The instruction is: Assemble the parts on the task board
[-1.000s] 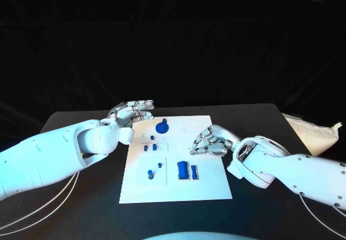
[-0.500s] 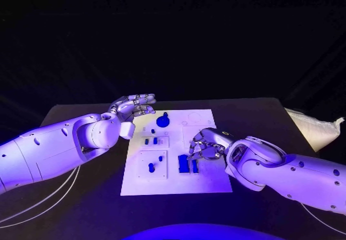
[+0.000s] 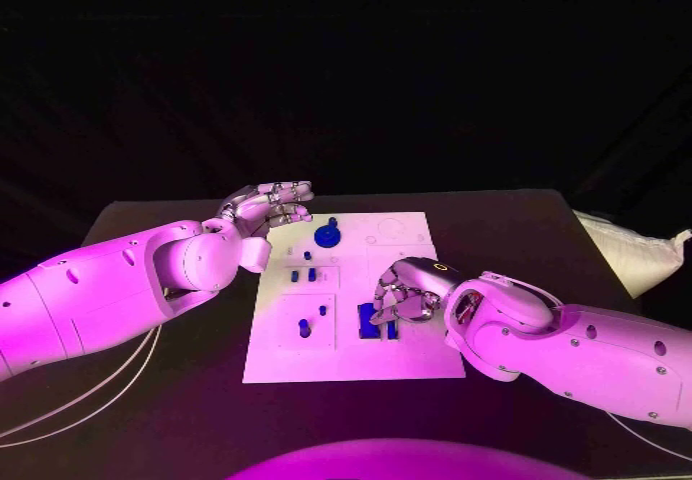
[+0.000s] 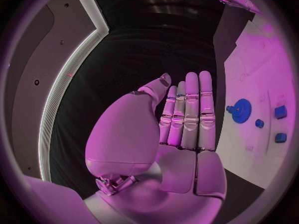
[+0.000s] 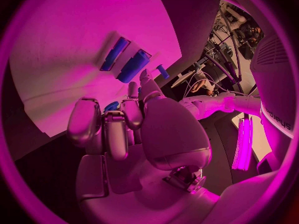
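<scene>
Task board (image 3: 418, 355) lies mid-surface (image 3: 159, 400), blue parts on it: round gear-like part (image 3: 329, 235) at far end, long blue blocks (image 3: 372, 325) nearer. Right hand (image 3: 404, 298) over the blocks, fingers curled; can't tell if it's pinching anything. Left hand (image 3: 270, 210) beside the board's far-left corner, fingers straight and together, holding nothing.

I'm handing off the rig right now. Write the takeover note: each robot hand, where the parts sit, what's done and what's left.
Left robot hand: holds nothing, fingers straight, hovering by the far left corner of the task board.
Right robot hand: fingers curled, well above the two long blue parts near the board's right side; a grip cannot be confirmed.
Blue gear sits at the far end; small blue parts lie mid-board.
Done: nothing clearly.
Left: assembling the parts.
</scene>
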`<action>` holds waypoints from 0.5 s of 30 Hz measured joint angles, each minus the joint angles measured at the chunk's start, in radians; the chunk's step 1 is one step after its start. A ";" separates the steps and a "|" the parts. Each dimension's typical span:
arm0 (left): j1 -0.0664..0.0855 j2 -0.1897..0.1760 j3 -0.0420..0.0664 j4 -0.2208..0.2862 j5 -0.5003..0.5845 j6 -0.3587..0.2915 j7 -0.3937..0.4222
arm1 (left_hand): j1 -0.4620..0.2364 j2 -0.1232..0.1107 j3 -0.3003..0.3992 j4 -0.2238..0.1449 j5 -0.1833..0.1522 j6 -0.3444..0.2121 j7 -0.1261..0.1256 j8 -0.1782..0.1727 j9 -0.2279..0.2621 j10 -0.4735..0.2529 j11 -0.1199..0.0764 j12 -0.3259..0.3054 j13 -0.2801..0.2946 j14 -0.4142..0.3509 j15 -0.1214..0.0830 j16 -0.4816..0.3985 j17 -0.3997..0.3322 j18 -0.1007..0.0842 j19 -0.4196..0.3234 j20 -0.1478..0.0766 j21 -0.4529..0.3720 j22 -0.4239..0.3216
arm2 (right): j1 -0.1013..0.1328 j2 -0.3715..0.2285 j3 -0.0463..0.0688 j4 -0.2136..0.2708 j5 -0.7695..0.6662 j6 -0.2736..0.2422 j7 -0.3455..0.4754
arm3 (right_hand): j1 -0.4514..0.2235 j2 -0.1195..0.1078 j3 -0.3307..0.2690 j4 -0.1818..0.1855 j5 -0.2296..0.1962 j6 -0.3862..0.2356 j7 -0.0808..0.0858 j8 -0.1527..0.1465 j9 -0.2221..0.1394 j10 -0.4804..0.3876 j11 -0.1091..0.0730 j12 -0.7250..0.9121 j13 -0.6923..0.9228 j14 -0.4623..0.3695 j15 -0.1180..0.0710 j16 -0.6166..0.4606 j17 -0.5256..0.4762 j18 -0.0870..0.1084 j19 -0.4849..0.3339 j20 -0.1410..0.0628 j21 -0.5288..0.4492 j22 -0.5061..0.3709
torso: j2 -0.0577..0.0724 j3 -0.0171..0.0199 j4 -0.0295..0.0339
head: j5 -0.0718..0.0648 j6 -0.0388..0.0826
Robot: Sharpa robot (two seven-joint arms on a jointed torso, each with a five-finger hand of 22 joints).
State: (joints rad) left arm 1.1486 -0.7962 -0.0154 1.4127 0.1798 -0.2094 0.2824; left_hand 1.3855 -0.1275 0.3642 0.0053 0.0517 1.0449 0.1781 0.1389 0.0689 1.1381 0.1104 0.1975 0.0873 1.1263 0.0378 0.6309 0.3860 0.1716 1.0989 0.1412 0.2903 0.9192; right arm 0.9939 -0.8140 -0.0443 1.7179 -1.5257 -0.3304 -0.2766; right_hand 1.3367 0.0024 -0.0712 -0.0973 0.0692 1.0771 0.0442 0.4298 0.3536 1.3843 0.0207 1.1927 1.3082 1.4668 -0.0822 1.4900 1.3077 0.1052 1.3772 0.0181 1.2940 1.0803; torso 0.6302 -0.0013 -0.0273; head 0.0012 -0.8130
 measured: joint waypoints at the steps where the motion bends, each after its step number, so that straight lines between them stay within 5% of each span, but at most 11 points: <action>1: 0.000 0.000 0.000 0.000 0.000 0.000 0.000 | 0.000 0.000 0.000 0.000 0.000 0.000 0.000 0.000 0.000 0.000 0.000 0.000 0.000 0.000 0.000 0.000 0.000 0.000 0.000 0.000 0.000 0.000 | -0.001 0.001 0.000 0.001 -0.003 0.002 -0.001 | 0.000 0.000 -0.001 -0.001 0.000 0.000 0.000 0.000 0.000 0.000 0.000 0.000 0.000 0.000 0.000 0.000 0.000 0.000 0.000 0.000 0.000 0.000 | 0.000 0.0001 0.0005 | 0.000 0.000; 15: 0.000 -0.004 0.000 0.003 0.000 0.000 -0.002 | 0.000 0.000 0.000 0.000 0.000 0.000 0.000 0.000 0.000 0.000 0.000 0.000 -0.001 0.003 -0.003 0.000 0.000 0.000 0.004 -0.004 0.000 -0.001 | -0.007 0.016 -0.002 0.002 -0.031 0.030 -0.016 | -0.004 0.004 -0.006 -0.001 -0.004 -0.004 -0.004 0.013 0.004 0.003 0.003 0.003 -0.001 -0.004 -0.003 0.000 0.000 0.001 0.000 0.000 0.004 0.005 | 0.001 0.0003 0.0030 | 0.002 -0.006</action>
State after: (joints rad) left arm 1.1486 -0.8006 -0.0153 1.4158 0.1798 -0.2093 0.2807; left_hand 1.3855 -0.1275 0.3642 0.0053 0.0517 1.0449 0.1781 0.1388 0.0689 1.1382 0.1104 0.1975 0.0863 1.1297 0.0343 0.6309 0.3860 0.1714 1.1025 0.1376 0.2904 0.9182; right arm 0.9872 -0.7981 -0.0467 1.7200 -1.5568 -0.3000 -0.2922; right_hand 1.3328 0.0063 -0.0772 -0.0978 0.0655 1.0736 0.0407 0.4432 0.3579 1.3875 0.0240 1.1961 1.3073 1.4632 -0.0855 1.4900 1.3075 0.1059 1.3771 0.0181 1.2979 1.0848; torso 0.6311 -0.0011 -0.0244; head 0.0035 -0.8186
